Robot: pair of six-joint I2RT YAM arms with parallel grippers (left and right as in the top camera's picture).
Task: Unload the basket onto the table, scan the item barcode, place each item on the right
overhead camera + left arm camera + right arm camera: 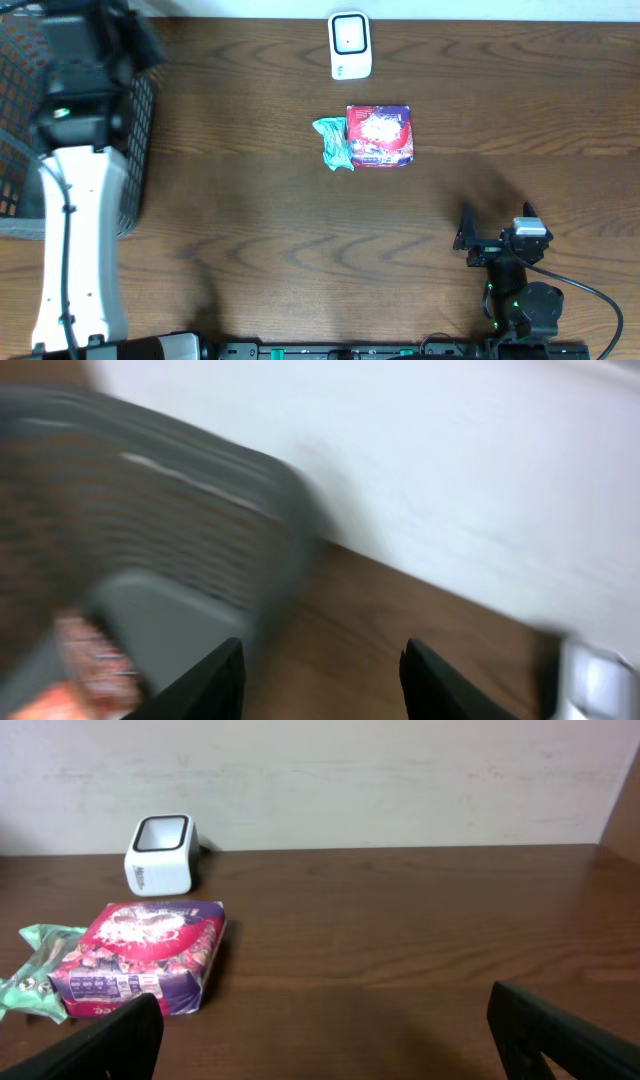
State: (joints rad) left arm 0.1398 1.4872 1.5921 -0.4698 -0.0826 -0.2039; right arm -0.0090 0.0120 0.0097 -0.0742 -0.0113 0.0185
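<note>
Table (250,200): dark wood, and it carried everything below.
Scanner (349,45): a white unit with a dark window. It stood upright at the middle of the table's far edge.
Box (380,135): red and purple, lying flat near the table's centre, a little toward the far edge. It was in front of the scanner and apart from it. No barcode could be made out in any view.
Packet (333,143): teal and crumpled, lying against the side of the box that faced the table's left edge.
Basket (140,120): black mesh, sitting at the table's far left corner.
Left arm (80,250): a white link that reached from the near edge up to the basket.
Left gripper (325,680): it was over the basket at the far left corner. Its fingers were partly apart with nothing between them. The wrist view was heavily blurred.
Thing in basket (90,660): red-patterned and low inside the basket, too blurred to name.
Right gripper (497,225): it was close to the near edge, toward the table's right side, and faced the far edge. Its jaws were spread wide and gripped nothing. The box and packet were well apart from it.
</note>
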